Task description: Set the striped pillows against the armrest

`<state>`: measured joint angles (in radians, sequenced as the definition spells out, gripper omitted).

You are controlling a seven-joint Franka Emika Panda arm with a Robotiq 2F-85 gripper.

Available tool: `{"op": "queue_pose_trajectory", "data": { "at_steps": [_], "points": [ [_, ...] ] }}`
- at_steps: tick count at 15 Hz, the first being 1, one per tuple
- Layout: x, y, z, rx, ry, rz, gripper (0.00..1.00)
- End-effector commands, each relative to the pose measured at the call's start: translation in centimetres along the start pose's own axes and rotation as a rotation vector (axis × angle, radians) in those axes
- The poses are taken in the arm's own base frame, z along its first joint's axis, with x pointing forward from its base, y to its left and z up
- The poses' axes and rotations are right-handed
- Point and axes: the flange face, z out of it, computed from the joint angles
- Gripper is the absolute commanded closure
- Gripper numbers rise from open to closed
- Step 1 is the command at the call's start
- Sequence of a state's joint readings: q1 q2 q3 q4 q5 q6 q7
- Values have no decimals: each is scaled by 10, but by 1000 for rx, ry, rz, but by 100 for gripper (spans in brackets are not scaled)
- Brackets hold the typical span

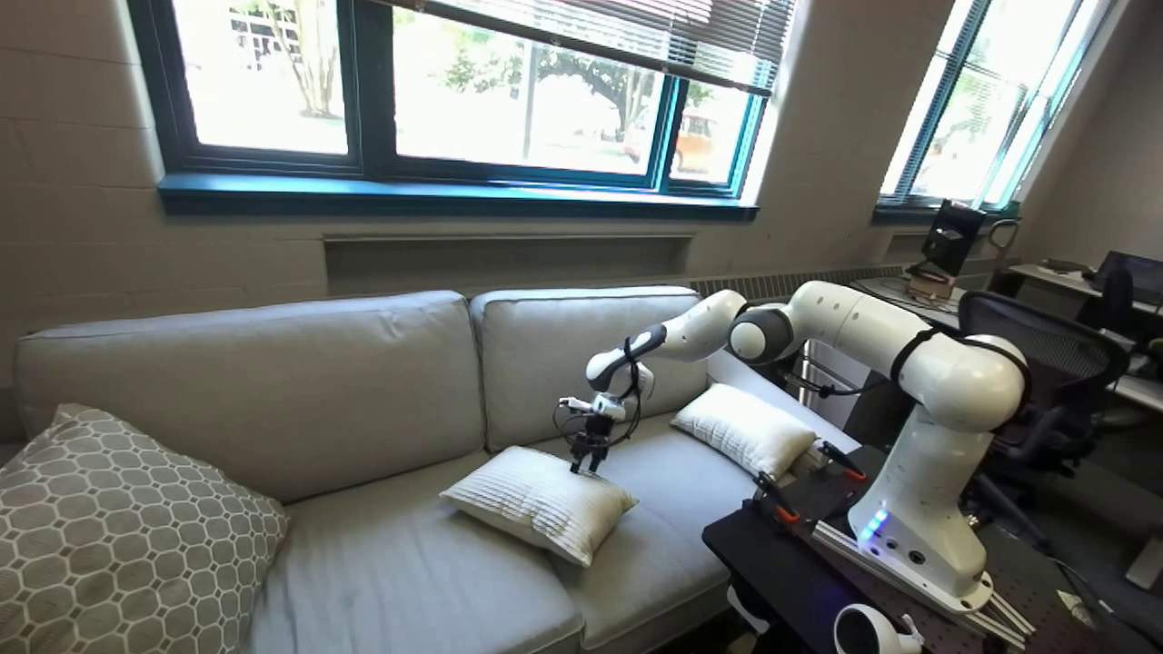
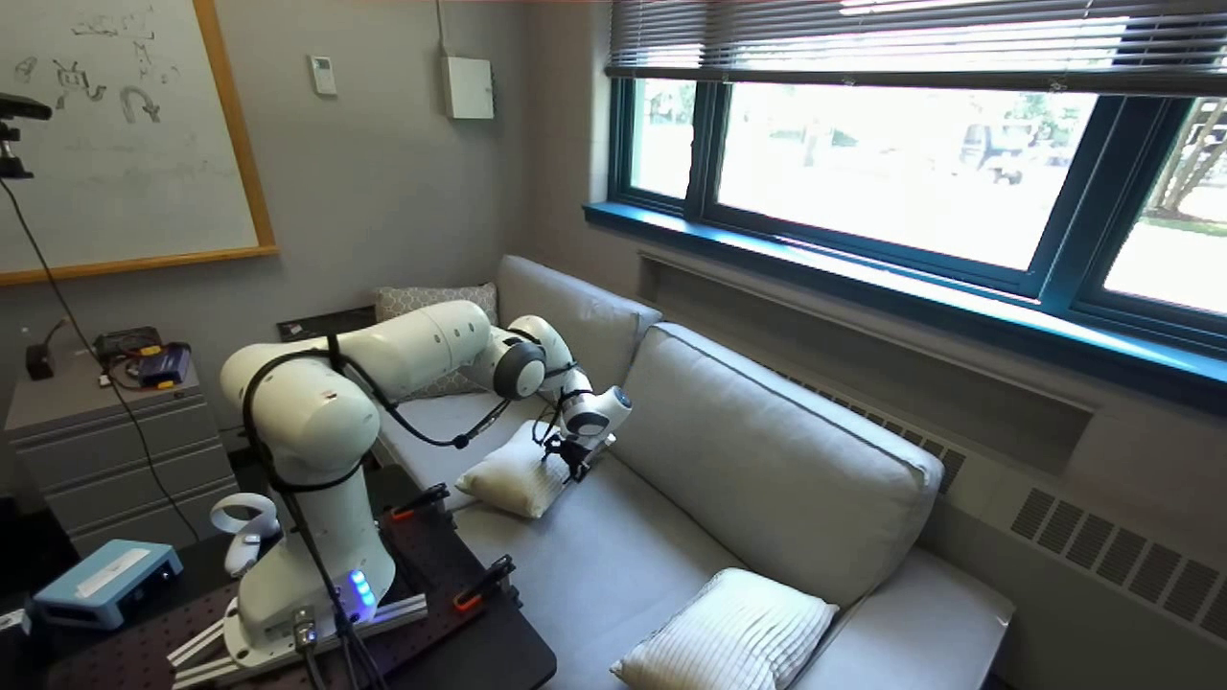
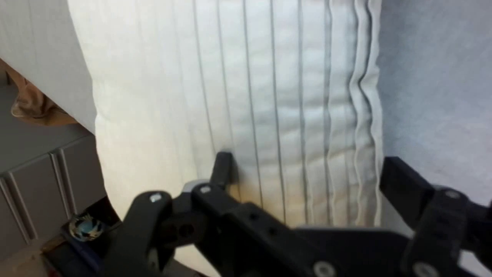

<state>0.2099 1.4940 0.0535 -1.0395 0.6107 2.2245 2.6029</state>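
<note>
1. The middle striped pillow (image 1: 531,500) is cream-white with fine pleats. It lies flat on the light grey sofa (image 1: 391,563), across the gap in the seat, well apart from the armrest (image 2: 925,623).
2. The end striped pillow (image 2: 733,632) lies just beside the armrest. In this exterior view, with twelve o'clock at the top, the armrest is at three o'clock from it, and the middle striped pillow is at ten o'clock. If the end striped pillow touches the armrest, I cannot tell surely.
3. The gripper (image 3: 307,165) has its two fingers wide apart. In the wrist view, one finger is over the pleated face of the middle striped pillow; the other is at three o'clock from it, just past the pillow's edge. Whether a finger touches the cloth, I cannot tell.
4. In an exterior view, the gripper points downward, at about two o'clock from the centre of the middle striped pillow.
5. The white Panda arm (image 1: 927,490) stands on a black table (image 1: 759,545) and extends toward nine o'clock.
6. Also at nine o'clock from the middle striped pillow is the larger lattice-pattern cushion (image 1: 136,536).
7. Around the room, measured from the centre of each view: an office chair (image 1: 1036,341) at three o'clock, a whiteboard (image 2: 173,192) at ten o'clock, a filing cabinet (image 2: 125,455) between eight and nine.
</note>
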Motion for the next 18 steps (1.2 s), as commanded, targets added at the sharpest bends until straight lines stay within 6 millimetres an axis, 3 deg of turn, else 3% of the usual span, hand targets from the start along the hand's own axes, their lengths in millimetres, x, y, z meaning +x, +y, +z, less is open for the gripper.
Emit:
{"op": "queue_pose_trajectory", "data": {
  "at_steps": [1,3,6,7,8,13,17,18],
  "points": [
    [27,0,44,-53,-33,118,0],
    [35,4,55,-86,-48,127,0],
    [39,3,55,-163,-75,58,0],
    [40,0,52,-181,-79,37,25],
    [41,-4,49,-197,-83,18,25],
    [40,-26,28,-237,-78,-41,62],
    [32,-21,17,-243,-63,-64,91],
    [30,-19,15,-242,-60,-65,93]
  ]
}}
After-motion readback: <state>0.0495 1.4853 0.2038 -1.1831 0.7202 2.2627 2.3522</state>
